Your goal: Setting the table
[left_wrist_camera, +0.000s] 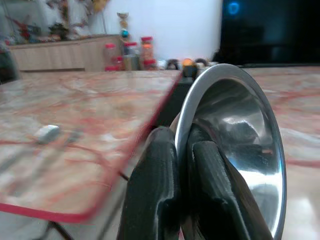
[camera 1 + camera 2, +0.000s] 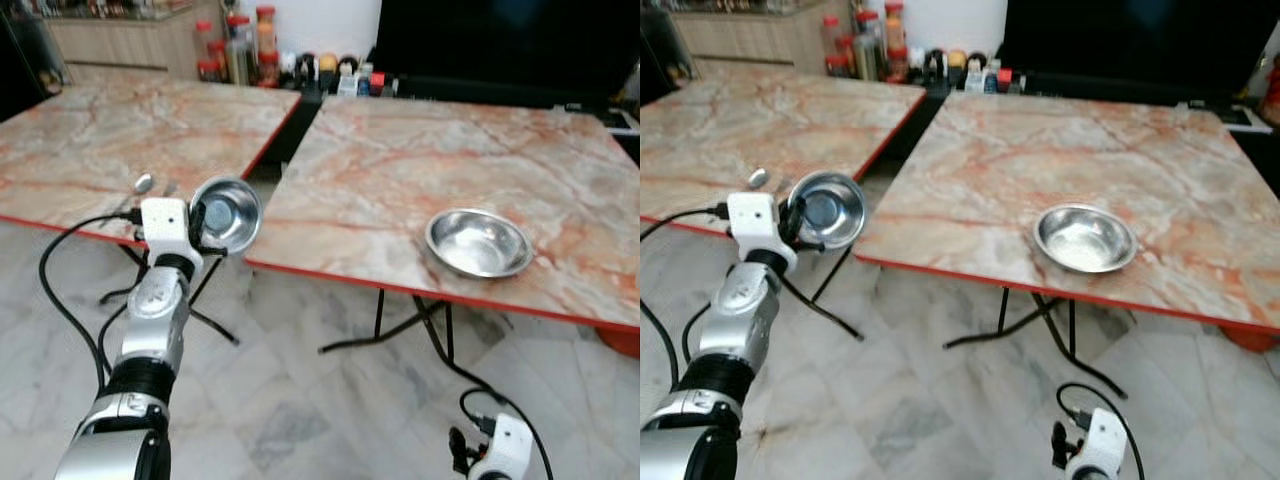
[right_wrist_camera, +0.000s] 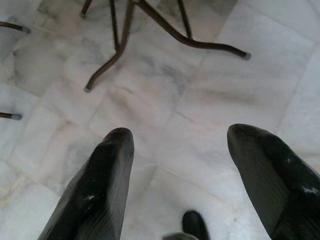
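The left gripper [image 1: 182, 165] is raised in front of the robot and its two black fingers [image 1: 152, 190] are closed on the rim of a steel bowl [image 2: 226, 212]. One finger is on the outside of the rim and the other is inside. The bowl is tilted on its side, with its hollow facing toward the robot's right, and it hangs in the air over the gap between the two marble tables, near the red edge of the left table [image 2: 90, 130]. A second steel bowl [image 2: 478, 242] stands upright on the right table [image 2: 400, 160], close to its front edge and well apart from the held one. A spoon [image 2: 143, 184] lies on the left table just beside the gripper. The right gripper [image 3: 175, 180] hangs low above the marble floor [image 3: 200, 100], and its fingers are spread apart with nothing between them.
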Available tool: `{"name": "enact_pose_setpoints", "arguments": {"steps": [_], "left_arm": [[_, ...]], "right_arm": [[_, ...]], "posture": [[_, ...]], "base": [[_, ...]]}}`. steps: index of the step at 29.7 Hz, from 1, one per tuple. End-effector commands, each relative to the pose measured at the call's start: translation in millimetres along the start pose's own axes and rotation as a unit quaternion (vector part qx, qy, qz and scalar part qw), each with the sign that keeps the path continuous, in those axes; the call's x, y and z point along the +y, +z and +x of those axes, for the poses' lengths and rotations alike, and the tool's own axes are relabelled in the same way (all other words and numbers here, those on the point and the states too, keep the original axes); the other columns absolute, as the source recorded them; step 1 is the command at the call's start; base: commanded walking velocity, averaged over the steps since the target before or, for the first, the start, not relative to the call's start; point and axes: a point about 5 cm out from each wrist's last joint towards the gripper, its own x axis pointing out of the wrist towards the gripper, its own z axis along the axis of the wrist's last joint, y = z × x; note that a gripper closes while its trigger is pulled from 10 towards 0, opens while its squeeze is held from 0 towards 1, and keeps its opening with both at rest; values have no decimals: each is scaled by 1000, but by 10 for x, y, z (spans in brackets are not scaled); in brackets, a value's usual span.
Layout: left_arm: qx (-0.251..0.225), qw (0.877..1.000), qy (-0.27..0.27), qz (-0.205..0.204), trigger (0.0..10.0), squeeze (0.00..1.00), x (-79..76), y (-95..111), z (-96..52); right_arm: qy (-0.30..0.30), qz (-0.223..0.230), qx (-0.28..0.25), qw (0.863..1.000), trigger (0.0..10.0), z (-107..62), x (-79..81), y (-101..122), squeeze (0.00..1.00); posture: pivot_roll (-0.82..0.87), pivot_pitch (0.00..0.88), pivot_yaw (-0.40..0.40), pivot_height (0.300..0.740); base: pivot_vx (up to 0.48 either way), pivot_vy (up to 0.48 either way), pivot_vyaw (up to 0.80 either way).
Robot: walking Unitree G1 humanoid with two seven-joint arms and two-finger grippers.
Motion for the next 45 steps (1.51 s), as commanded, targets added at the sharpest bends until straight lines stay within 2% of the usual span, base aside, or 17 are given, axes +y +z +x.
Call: {"name": "enact_pose_setpoints", "arguments": {"steps": [1, 18, 26, 31, 45], "left_arm": [[-15, 1000, -11, -6, 10000, 0, -56, 67, 37], [-18, 999, -16, -33, 10000, 0, -110, 93, 60], [-26, 997, -13, -72, 10000, 0, -94, 157, 96], [-18, 997, -13, -73, 10000, 0, -96, 146, 97], [-18, 997, -16, -75, 10000, 0, -103, 154, 97]], "right_arm": [[-6, 3, -8, 1000, 10000, 1, -41, 33, 0], [-7, 7, -14, 1000, 10000, 10, -37, 64, 0], [-6, 7, -13, 1000, 10000, 15, -31, 72, 0], [-4, 14, -12, 1000, 10000, 16, -25, 70, 0], [-4, 5, -12, 1000, 10000, 14, -37, 73, 0]], "posture": [[22, 0, 2, 736], [22, 0, -2, 736], [25, 0, 0, 736], [24, 0, 0, 736], [23, 0, -1, 736]], "base": [[0, -307, 0], [0, -296, -88], [0, 0, 0], [0, 0, -91], [359, 0, -143]]}}
